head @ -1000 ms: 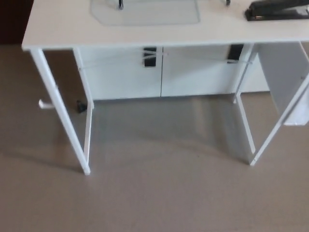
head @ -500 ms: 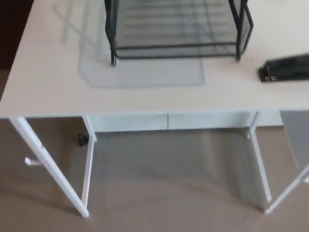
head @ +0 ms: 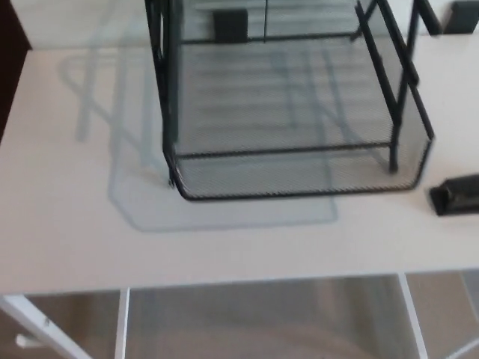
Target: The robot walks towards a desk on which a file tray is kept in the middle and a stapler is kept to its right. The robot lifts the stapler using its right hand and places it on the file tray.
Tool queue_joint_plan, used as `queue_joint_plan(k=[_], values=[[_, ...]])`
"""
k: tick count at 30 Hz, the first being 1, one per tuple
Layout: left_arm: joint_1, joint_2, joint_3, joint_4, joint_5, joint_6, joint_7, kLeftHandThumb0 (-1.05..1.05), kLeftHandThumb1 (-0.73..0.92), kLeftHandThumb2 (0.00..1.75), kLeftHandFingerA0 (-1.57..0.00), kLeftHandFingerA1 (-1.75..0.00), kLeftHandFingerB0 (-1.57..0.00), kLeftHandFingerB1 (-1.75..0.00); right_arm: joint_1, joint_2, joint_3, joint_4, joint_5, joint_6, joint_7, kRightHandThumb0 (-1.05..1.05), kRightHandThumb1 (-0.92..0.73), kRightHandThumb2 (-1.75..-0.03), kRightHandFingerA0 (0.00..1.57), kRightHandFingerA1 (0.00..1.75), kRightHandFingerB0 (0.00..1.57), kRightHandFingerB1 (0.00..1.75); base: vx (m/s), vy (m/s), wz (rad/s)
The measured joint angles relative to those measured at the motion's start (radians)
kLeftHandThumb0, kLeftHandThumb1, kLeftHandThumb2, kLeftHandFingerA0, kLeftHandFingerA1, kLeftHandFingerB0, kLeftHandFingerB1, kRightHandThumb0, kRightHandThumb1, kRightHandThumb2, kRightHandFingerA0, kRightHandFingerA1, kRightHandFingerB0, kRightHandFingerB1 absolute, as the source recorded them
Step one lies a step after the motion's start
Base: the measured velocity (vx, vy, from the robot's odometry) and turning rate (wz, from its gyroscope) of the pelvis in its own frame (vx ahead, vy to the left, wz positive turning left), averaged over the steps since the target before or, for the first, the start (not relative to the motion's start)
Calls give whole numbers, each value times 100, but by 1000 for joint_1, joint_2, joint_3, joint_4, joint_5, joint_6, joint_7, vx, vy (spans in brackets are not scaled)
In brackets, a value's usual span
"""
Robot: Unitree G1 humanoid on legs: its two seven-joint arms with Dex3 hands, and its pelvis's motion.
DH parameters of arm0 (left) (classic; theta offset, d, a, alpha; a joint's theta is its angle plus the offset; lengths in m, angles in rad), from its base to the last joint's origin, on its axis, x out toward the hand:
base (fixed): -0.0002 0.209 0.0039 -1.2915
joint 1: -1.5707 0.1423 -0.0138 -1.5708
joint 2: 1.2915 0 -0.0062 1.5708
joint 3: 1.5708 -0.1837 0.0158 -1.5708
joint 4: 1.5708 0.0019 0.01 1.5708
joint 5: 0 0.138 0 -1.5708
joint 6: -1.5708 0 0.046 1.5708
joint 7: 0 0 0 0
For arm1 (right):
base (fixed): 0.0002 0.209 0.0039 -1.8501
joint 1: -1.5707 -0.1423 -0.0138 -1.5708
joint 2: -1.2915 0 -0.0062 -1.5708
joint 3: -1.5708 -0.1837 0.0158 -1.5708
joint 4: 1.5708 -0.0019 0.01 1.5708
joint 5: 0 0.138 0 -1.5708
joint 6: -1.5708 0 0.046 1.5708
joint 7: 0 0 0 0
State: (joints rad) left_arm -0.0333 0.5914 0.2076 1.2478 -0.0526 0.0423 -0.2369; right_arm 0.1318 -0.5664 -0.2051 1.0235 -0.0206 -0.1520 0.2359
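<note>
Camera closer than 0.5 s back. Black mesh file tray (head: 299, 195) now fills mid white desk (head: 67, 232). Black stapler (head: 456, 195) lies on the desk just right of the tray, not touching it. Neither hand shows, so can't tell finger state.

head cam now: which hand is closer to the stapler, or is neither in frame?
Cannot tell: neither the left nor the right hand is in view. The stapler lies on the desk at the picture's right edge, right of the tray, so on the robot's right side.

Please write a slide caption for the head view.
Black mesh file tray on a white desk, with a black stapler to its right.
</note>
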Motion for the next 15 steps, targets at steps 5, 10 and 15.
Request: queue_joint_plan(k=[5, 10, 15], values=[[2, -1, 6, 3, -2, 0, 0, -68, 40, 122, -21, -79, 0, -66, -6, 0, -7, 2, 5, 0, 5, -32, -50, -101, 0, 50, 0, 49, 185, 27, 8], [12, 0, -1, 2, 0, 0, -1, -67, 39, 122, -21, -79, 0, -66, -16, -1, -25, 28, 18, -3, 10, -50, -63, -61, 18, 36, 9, 21, 115, -132, 11], [10, -10, 4, 1, -2, -1, -3, -105, 50, 127, -33, -92, -13, -77, 4, -21, -51, -68, 28, 23, 3, -56, -49, -77, 24, 49, 7, 37, 104, -223, 3]])
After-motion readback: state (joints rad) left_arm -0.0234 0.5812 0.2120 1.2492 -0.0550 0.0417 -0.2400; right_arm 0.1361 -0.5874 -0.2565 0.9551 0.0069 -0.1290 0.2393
